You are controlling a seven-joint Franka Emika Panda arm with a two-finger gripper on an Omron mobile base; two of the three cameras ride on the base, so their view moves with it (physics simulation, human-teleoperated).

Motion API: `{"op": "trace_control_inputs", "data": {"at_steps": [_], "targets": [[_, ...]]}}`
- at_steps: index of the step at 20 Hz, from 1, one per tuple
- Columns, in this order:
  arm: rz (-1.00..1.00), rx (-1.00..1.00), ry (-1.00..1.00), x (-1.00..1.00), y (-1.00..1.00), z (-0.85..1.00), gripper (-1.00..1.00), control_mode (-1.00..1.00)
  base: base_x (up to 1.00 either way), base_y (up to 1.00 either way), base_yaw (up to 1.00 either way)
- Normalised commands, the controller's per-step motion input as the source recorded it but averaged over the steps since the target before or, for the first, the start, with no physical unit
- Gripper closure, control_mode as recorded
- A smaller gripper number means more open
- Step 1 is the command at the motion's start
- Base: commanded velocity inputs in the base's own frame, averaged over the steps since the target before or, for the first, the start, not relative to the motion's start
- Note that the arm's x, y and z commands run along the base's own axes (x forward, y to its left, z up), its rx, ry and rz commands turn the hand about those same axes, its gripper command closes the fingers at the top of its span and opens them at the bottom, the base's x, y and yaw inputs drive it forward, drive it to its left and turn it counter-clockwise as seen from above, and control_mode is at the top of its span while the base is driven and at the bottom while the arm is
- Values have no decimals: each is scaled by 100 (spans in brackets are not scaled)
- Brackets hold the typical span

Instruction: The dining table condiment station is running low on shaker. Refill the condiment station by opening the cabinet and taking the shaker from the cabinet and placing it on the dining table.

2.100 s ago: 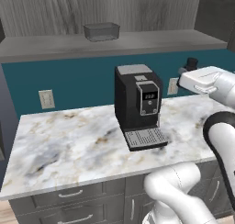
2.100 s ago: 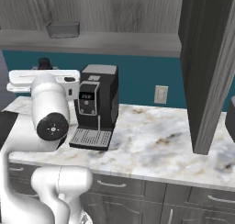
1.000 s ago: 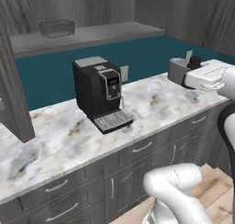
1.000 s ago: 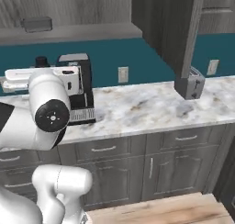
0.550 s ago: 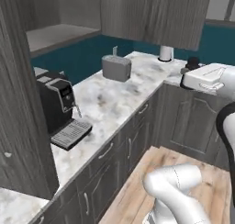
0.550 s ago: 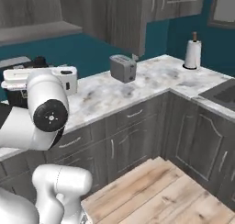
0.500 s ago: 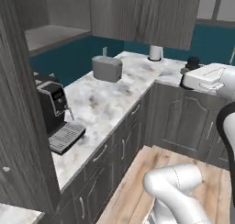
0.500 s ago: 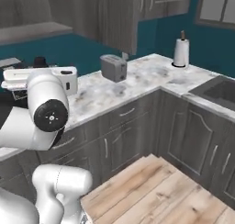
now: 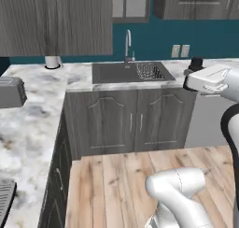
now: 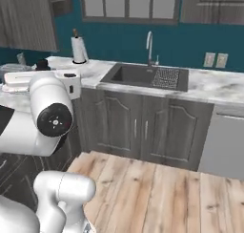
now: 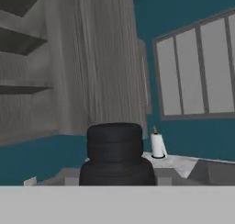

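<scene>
Up close, ridged black shaker, rounded tiers, grey wood-grain cabinet.

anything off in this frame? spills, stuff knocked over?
Nothing stands out. The paper towel roll stands upright on the marble counter, the sink looks tidy, the lower cabinet doors are shut, and the wood floor shows no spill. The black shaker sits upright in the gripper.

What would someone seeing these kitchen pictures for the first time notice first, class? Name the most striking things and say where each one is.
The big white robot arm looms at the left of the right base view. Behind it, the dark sink with its tall faucet sits in the marble counter against a teal wall. In the hand view a small black shaker sits at the bottom, right in front of the camera, with a paper towel roll beyond.
</scene>
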Motion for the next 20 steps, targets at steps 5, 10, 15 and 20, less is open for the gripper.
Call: {"op": "trace_control_inputs", "data": {"at_steps": [5, 10, 15, 20], "targets": [[0, 0, 0, 0, 0, 0, 100, 100, 10, -26, -80], [0, 0, 0, 0, 0, 0, 100, 100, 50, -69, -60], [0, 0, 0, 0, 0, 0, 100, 100, 40, -93, -30], [0, 0, 0, 0, 0, 0, 100, 100, 40, -51, -51]]}}
